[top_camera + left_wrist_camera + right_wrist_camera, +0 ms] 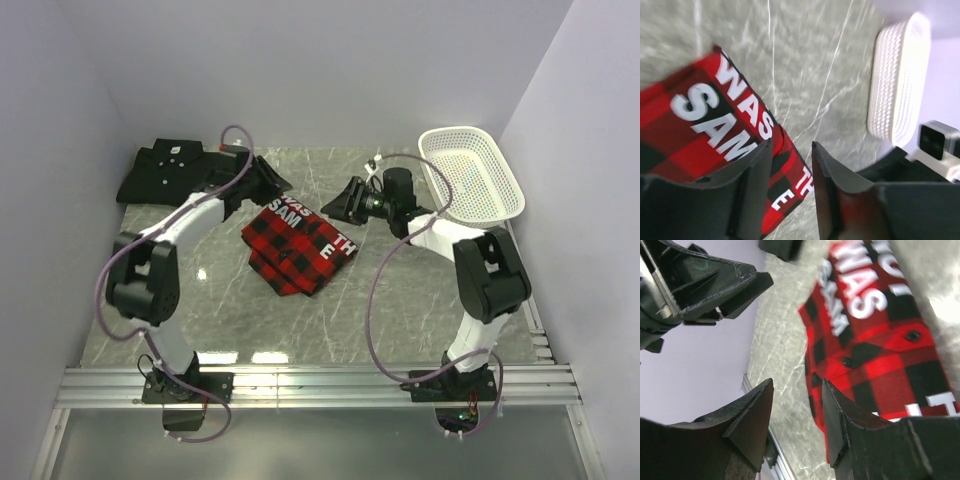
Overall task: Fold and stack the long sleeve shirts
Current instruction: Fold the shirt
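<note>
Surface: grey marble-veined bench point(400, 300), glossy, with lamp glare near the front. Pale lavender walls close it in on the left, far and right sides. A ribbed metal rail point(320, 385) runs along the near edge and carries both arm bases.

Task items: the red-and-black plaid shirt point(298, 245) lies folded into a compact block at mid-bench, set diagonally, white block letters facing up. The black collared shirt point(165, 170) lies folded in the far-left corner, well apart from the plaid one, white buttons showing. A white mesh basket point(472, 170) stands at the far right, flat on the bench by the wall.

Left pincer point(275, 185): over the far edge of the plaid shirt, jaws apart. Right pincer point(335, 205): just beside the shirt's right corner, jaws also apart.

View differences:
- Left wrist: through the gap of the left pincer point(790, 147) the plaid shirt point(695, 130) and bare bench show (whether the fingertips touch cloth, cannot tell). The basket point(897, 80) appears side-on
- Right wrist: the right pincer point(797, 385) hangs above bench beside the plaid shirt point(880, 340), and dark buttons point(912, 335) on the cloth show. The left pincer point(715, 285) appears at upper left against the wall
</note>
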